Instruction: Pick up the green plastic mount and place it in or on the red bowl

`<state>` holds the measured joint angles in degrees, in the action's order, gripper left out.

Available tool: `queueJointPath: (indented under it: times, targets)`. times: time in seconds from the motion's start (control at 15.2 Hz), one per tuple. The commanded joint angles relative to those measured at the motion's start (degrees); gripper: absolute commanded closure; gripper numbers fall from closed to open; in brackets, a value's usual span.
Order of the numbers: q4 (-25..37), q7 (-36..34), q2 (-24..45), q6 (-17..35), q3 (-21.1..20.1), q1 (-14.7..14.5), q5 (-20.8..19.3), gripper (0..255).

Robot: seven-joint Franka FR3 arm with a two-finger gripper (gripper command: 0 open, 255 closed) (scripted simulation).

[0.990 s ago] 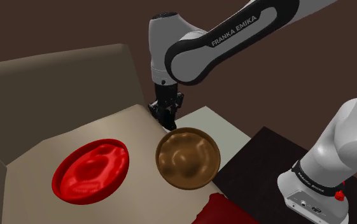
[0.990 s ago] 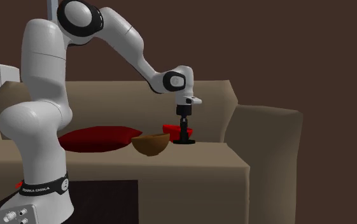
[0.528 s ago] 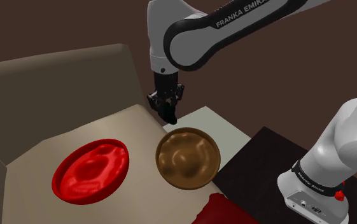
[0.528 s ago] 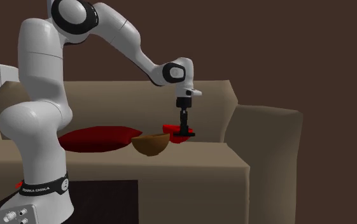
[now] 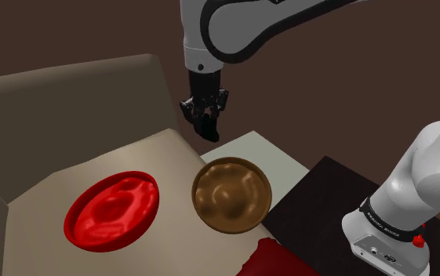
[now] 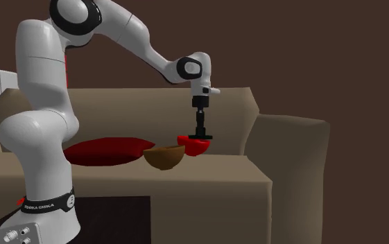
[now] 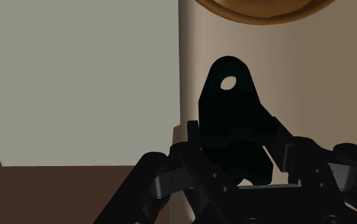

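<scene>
Pincer [image 7: 234, 167] pinching the near-black mount [image 7: 233, 108] by its base, holed tab pointing away from the fingers. I see it held in the air over the sofa seat [image 5: 163, 161], near the brown bowl [image 5: 231, 194], apart from the red bowl [image 5: 112, 210].

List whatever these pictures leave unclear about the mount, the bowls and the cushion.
Mount: wrist view, so dark its colour cannot be told; shoulder view, it merges with the black gripper.
Red bowl: second exterior view, partly hidden behind the brown bowl and the mount.
Brown bowl: wrist view, cut off by the picture's edge.
Red cushion: shoulder view, cut off by the lower edge.
</scene>
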<state>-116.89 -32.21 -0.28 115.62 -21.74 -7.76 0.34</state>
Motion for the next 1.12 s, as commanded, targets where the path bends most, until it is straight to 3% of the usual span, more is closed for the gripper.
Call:
queueJointPath:
  times: [0.0, 0.33, 1.06]
  targets:
    - [1.0, 0.1, -0.4, -1.5, 0.0, 0.0, 0.2, 255]
    - [3.8, 0.4, -1.4, -5.1, 0.1, 0.1, 0.5, 255]
    - [20.0, -16.5, 12.3, -9.1, -6.4, -8.8, -5.7, 255]
